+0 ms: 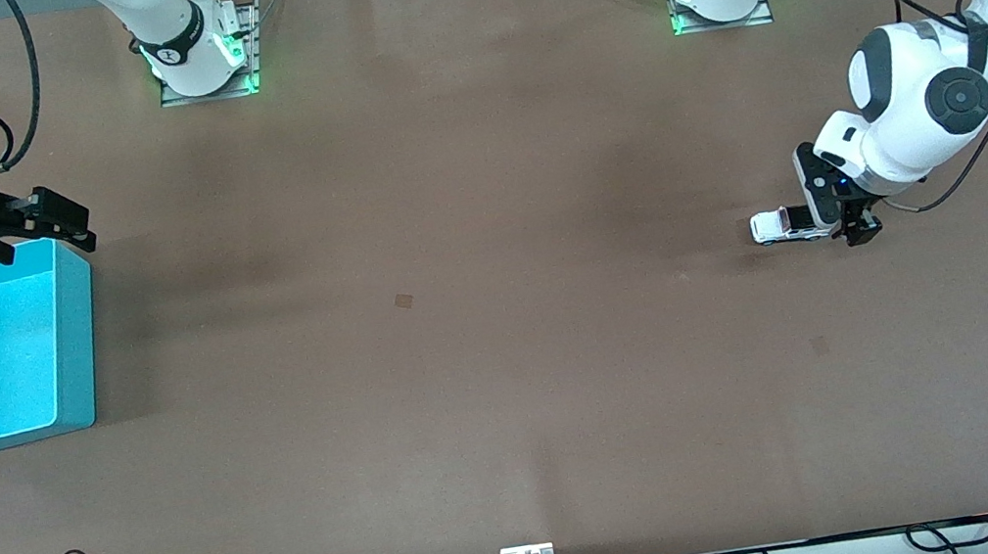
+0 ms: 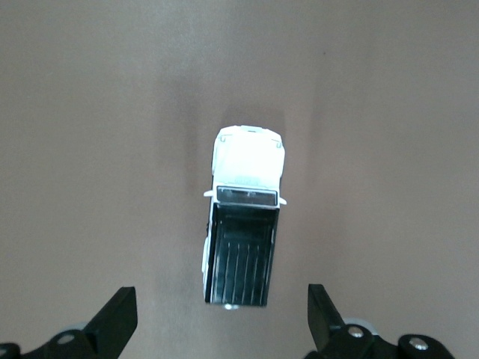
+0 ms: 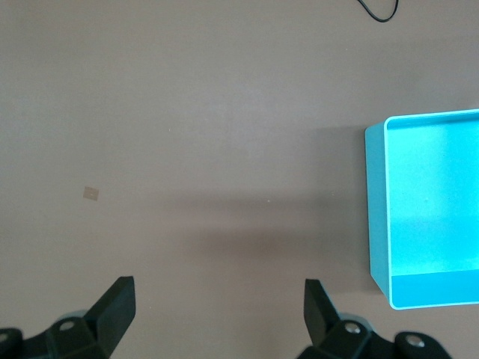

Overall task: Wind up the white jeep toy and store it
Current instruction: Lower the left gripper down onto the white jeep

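Observation:
The white jeep toy point(image 1: 776, 226) stands on its wheels on the brown table toward the left arm's end, and in the left wrist view the white jeep toy point(image 2: 243, 224) shows a white hood and black ribbed roof. My left gripper point(image 1: 844, 216) is low over the toy's rear end. In its own view the left gripper point(image 2: 222, 314) is open, with the toy's rear just level with the black fingertips point(image 2: 120, 314) and clear of both. My right gripper point(image 1: 64, 221) hangs open and empty beside the teal bin's corner, as the right gripper point(image 3: 217, 307) shows in its own view.
The teal bin point(image 1: 72, 334) sits at the right arm's end of the table with nothing inside; its wall point(image 3: 378, 202) shows in the right wrist view. A small square mark point(image 1: 404, 300) lies mid-table. Cables run along the table's front edge.

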